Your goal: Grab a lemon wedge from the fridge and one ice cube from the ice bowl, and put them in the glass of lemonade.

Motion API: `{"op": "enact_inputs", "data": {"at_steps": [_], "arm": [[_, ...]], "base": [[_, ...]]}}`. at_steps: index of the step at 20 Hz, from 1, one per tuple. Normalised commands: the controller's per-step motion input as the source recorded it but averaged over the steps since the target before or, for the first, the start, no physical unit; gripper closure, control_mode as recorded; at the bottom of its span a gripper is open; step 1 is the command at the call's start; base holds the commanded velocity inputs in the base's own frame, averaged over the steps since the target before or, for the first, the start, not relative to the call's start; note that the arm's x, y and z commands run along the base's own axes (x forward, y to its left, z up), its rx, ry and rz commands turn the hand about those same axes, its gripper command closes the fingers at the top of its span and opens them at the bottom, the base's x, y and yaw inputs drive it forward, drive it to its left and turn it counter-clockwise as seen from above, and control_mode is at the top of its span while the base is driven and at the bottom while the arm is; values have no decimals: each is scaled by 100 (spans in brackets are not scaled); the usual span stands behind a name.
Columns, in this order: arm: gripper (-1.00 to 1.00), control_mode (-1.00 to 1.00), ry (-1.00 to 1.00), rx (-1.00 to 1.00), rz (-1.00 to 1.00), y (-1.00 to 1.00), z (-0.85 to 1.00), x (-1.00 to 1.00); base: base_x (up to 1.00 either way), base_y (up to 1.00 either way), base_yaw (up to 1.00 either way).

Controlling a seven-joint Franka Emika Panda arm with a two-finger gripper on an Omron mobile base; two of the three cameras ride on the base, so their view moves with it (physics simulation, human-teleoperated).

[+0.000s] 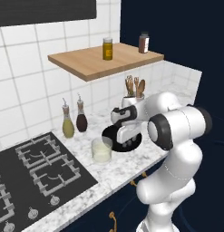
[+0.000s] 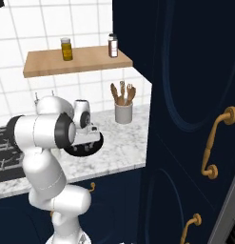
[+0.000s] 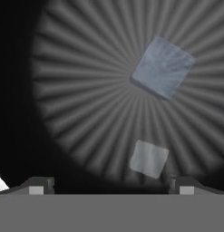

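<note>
My gripper hangs open just above the black ice bowl on the marble counter. Looking straight down in the hand view, the bowl's ribbed floor holds two ice cubes. The larger ice cube lies farther out. A smaller ice cube lies close in front of the fingertips, nearer the right one, with nothing gripped. The glass of lemonade stands just left of the bowl. The lemon wedge is out of view. A grey slanted edge at the lower right may be the fridge; I cannot tell.
Oil and vinegar bottles stand behind the glass. A white utensil holder sits behind the bowl. The gas hob is to the left. A wooden shelf with two jars hangs above. Tall navy cabinets with brass handles rise on the right.
</note>
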Motion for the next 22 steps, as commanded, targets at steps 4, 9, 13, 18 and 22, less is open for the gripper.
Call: {"op": "enact_inputs", "data": {"at_steps": [4,9,13,18,22], "arm": [[-100,-100,0,5,1,0,-34,0],[-100,-100,1,2,0,3,-6,13],[-100,-100,1,2,0,15,-3,16],[-100,-100,0,3,0,8,-11,5],[-100,-100,0,3,0,0,-15,3]], "base": [[0,0,0],[0,0,0],[0,0,0],[0,0,0],[0,0,0]]}}
